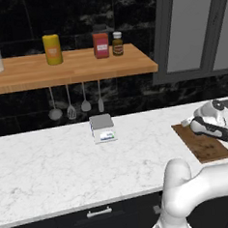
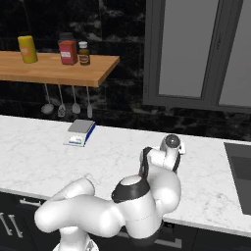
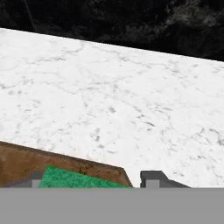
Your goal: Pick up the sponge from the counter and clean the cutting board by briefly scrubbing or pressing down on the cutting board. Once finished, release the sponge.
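The sponge (image 3: 81, 179) sits green face up between the gripper (image 3: 94, 180) fingertips, low over the corner of the cutting board (image 3: 26, 159) — the narrow jaws appear to be clamped on it, a hold that suits pressing it down to scrub. The board lies flat on the marble counter (image 1: 52, 164), near its front edge and within easy reach. Well to the left stands a small kitchen scale (image 1: 102, 128) — clear of the work, under the wooden wall shelf (image 1: 68, 66).
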Available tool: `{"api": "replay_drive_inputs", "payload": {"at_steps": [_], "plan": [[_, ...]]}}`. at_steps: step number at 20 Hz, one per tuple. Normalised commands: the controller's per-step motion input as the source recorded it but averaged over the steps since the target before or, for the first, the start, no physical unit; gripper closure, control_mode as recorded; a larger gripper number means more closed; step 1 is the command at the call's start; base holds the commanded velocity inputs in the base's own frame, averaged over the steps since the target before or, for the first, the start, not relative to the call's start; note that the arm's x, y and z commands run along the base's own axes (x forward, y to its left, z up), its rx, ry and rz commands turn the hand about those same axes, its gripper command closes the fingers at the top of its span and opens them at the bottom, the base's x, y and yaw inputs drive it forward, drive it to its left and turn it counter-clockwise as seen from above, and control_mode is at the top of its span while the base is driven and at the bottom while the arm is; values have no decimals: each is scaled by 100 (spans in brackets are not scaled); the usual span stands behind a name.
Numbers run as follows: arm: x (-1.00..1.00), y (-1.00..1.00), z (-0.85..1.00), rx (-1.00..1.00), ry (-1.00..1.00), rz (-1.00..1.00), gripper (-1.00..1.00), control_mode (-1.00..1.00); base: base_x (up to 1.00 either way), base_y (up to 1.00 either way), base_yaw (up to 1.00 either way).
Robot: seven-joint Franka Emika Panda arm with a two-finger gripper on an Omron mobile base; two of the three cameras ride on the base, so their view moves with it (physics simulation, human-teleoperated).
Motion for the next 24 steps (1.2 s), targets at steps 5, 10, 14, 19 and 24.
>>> {"api": "replay_drive_inputs", "payload": {"at_steps": [5,10,14,19,24], "plan": [[99,15,-10,-11,0,0,100,-100,0,0,0],[-31,3,25,-2,1,0,100,-100,0,0,0],[-83,14,42,-2,7,0,100,-100,0,0,0],[-78,32,18,-5,11,0,100,-100,0,0,0],[-48,68,19,-5,9,0,100,-100,0,0,0]]}}
